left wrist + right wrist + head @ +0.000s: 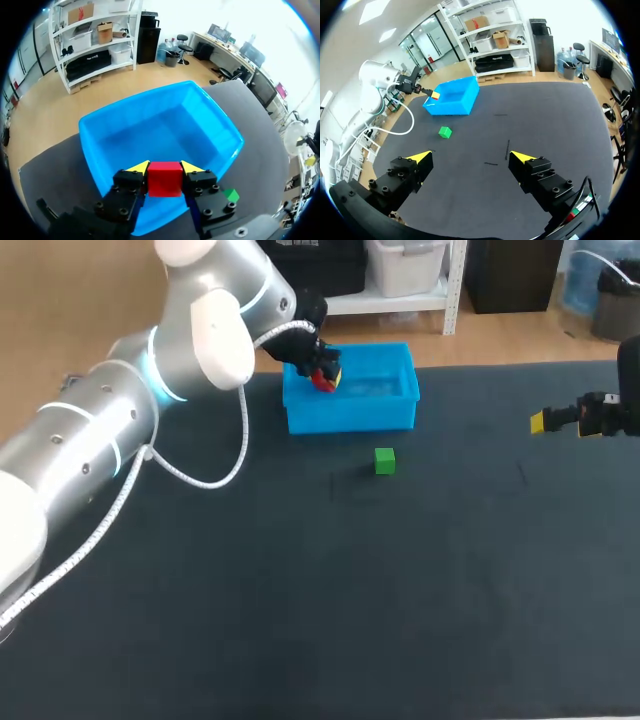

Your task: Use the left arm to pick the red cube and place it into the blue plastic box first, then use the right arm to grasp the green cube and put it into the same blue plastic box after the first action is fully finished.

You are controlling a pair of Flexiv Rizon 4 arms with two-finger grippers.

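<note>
Red cube [164,181] tilted in left hand [165,168]

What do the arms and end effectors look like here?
Left arm: rounded silver and white segments, a glowing blue ring at a joint, a white coiled cable alongside. Both the left end effector and right end effector have black bolted finger blocks with yellow wedge tips. Of the right arm only a black end shows.

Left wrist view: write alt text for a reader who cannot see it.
The left arm's yellow-tipped fingers are shut on the red cube, holding it over the open blue plastic box. The green cube sits on the dark table outside the box.
</note>
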